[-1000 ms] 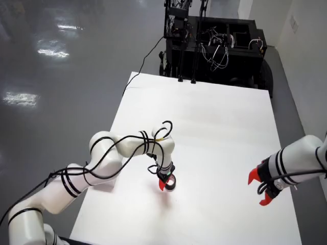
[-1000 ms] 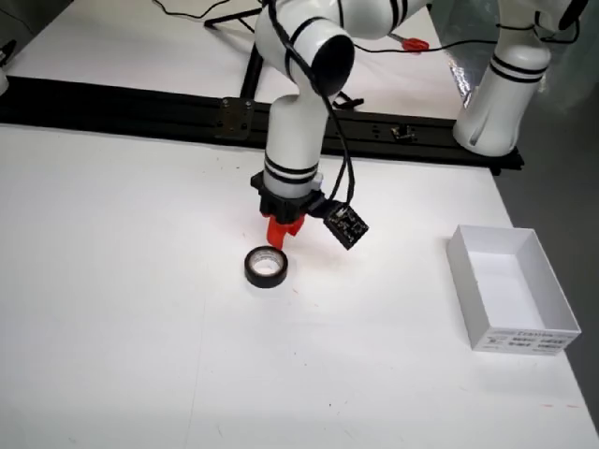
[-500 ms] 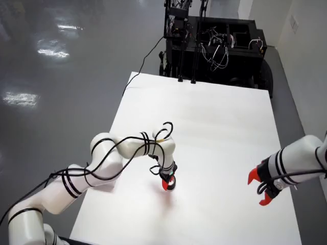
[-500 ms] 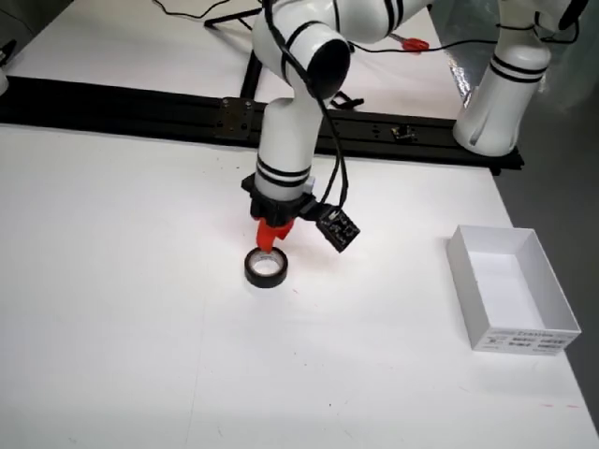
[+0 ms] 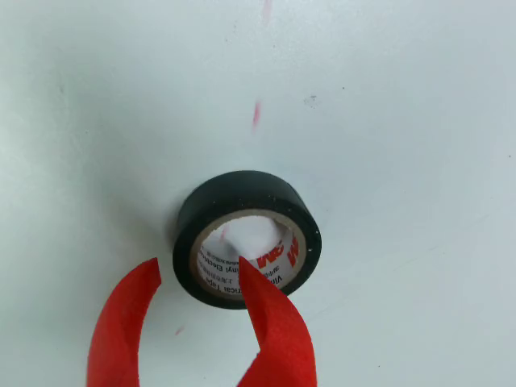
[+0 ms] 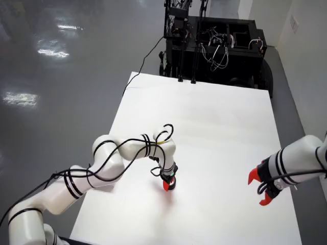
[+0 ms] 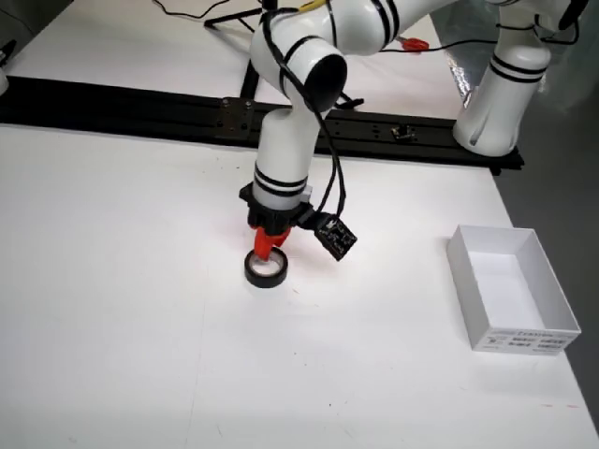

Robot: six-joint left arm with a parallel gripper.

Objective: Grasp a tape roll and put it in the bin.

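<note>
On the white flat table (image 7: pixel 112 355), the open white cardboard box (image 7: pixel 510 290) at right holds nothing, while the red gripper (image 5: pixel 197 278) stands apart astride the black tape roll (image 5: pixel 246 238) wall.

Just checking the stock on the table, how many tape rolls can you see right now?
1. The black tape roll lies flat on the white table, directly under the gripper, one finger over its core, left of the bin.

A red "3M" logo stood on the inner core of the tape roll (image 5: pixel 246 239); smaller print there was unreadable.
</note>
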